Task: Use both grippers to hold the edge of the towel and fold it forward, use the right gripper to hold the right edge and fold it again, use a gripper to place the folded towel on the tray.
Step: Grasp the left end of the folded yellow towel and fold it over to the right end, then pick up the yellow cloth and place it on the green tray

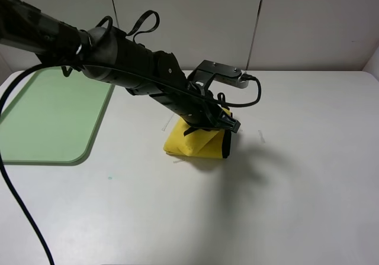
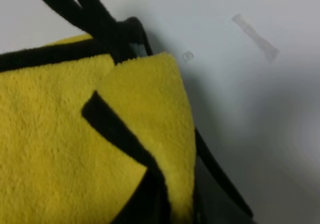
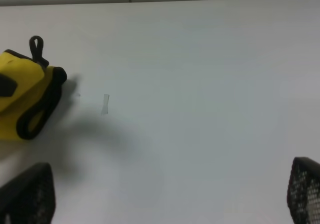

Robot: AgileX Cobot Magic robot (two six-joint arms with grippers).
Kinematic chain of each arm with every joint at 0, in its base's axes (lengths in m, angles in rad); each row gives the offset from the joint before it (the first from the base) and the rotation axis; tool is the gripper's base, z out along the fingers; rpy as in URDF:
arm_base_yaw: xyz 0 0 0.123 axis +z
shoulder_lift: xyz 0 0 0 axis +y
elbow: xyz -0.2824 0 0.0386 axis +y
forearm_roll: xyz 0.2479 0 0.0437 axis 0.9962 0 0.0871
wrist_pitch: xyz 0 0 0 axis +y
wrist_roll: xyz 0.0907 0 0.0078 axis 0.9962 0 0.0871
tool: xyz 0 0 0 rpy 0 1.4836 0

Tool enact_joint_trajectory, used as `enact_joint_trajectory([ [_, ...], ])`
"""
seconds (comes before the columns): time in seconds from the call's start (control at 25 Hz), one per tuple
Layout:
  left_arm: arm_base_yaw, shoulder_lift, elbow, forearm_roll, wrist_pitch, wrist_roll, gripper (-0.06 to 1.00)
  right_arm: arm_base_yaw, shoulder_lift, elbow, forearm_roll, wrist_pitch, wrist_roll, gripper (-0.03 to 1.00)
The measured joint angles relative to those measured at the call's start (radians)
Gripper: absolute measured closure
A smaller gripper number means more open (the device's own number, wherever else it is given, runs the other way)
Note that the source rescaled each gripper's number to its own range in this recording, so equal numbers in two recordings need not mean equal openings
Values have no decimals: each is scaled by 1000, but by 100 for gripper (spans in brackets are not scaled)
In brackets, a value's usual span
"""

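Table (image 1: 308, 176): white, matte; fills most of the exterior high view.
Left arm (image 1: 136, 70): black, cabled; runs from the upper left of the frame down to the centre, ending over the towel.
Tray (image 1: 53, 117): pale mint green with rounded corners; at the left edge of the frame, well apart from the towel, nothing on it.
Towel (image 1: 192, 142): yellow, fuzzy, black trim; a compact folded bundle at the centre of the frame, resting on the table with layers stacked and trim showing at its right end. Not on the tray.
Towel, handling (judged): light, soft and limp, with no stiffness of its own. The pile should give good friction. The layers are likely to spill open if only the top one is taken.
Towel, hold (judged): pinch through all layers at the trimmed right end, so the folds stay together for the carry to the tray.
Right gripper (image 3: 165, 191): finger plates set wide apart, holding nothing; off the towel, not seen in the exterior view.
Left gripper (image 1: 228, 125): at the towel's right end, touching or just above it; its fingers are closed.
Corner loop (image 3: 36, 46): black, small; stands out from a towel corner.
Tape marks (image 3: 105, 104): clear slips on the table just beside the towel.
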Motion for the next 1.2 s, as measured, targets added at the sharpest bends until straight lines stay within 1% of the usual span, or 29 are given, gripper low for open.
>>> enact_joint_trajectory([
  [0.12, -7, 0, 0, 0, -8, 0, 90, 0, 0, 0, 0, 0, 0, -3],
  [0.2, -10, 0, 0, -1, -16, -7, 84, 0, 0, 0, 0, 0, 0, -3],
  [0.24, -10, 0, 0, -1, -23, -7, 77, 0, 0, 0, 0, 0, 0, -3],
  [0.28, -10, 0, 0, -1, -31, -7, 65, 0, 0, 0, 0, 0, 0, -3],
  [0.4, -17, 0, 0, 0, -71, 4, 21, 0, 0, 0, 0, 0, 0, -3],
  [0.44, -20, 0, 0, 0, -82, 5, 11, 0, 0, 0, 0, 0, 0, -3],
  [0.52, -22, 0, 0, 0, -98, 8, 1, 0, 0, 0, 0, 0, 0, -3],
  [0.6, -23, 0, 0, 0, -104, 9, -3, 0, 0, 0, 0, 0, 0, -3],
  [0.72, -25, 0, 0, 0, -111, 10, -5, 0, 0, 0, 0, 0, 0, -3],
  [1.0, -25, -25, 0, 0, -123, 8, -5, 0, 0, 0, 0, 0, 0, -3],
  [1.2, -5, -63, 0, 0, -87, 3, -6, 0, 0, 0, 0, 0, 0, -3],
])
